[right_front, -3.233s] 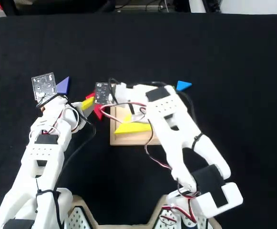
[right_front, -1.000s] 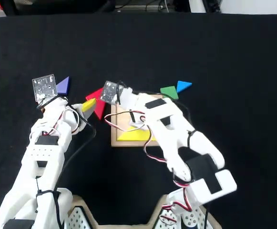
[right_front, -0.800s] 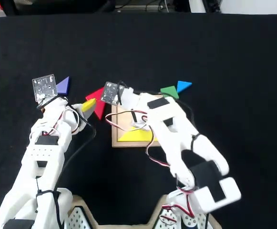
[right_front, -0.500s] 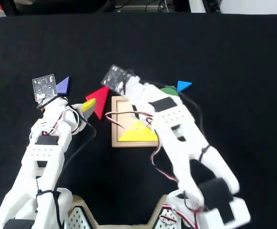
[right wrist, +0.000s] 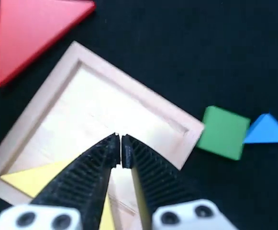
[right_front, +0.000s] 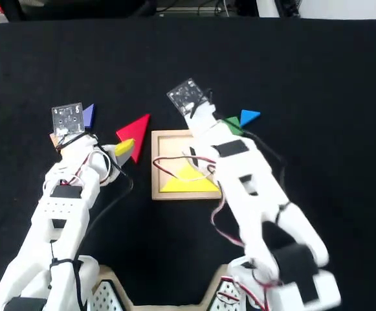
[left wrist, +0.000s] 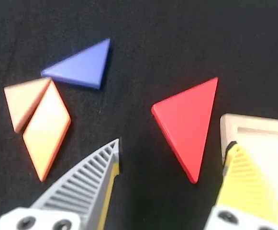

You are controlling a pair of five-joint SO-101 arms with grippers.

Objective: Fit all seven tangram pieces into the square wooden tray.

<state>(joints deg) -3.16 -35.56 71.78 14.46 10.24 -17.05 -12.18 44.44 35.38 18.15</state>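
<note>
The square wooden tray (right_front: 156,163) holds a yellow triangle (right_front: 188,179) along its near side. My right gripper (right_front: 193,153) hangs shut and empty over the tray's bare floor; in the right wrist view its black fingers (right wrist: 95,160) meet above the tray (right wrist: 143,93), beside the yellow triangle (right wrist: 43,178). A red triangle (right_front: 136,128) lies left of the tray. My left gripper (left wrist: 174,143) stands open astride the red triangle (left wrist: 189,120). Its yellow finger (right_front: 125,147) sits at that piece's near tip.
A green square (right wrist: 223,132) and a small blue triangle (right wrist: 267,130) lie off the tray's far right corner. A violet-blue triangle (left wrist: 81,67), a tan triangle (left wrist: 23,99) and an orange parallelogram (left wrist: 45,129) cluster on the black cloth left of the red piece.
My right arm has shifted only a little and still reaches over the tray. The yellow triangle now lies flat. My left arm shifted slightly right.
</note>
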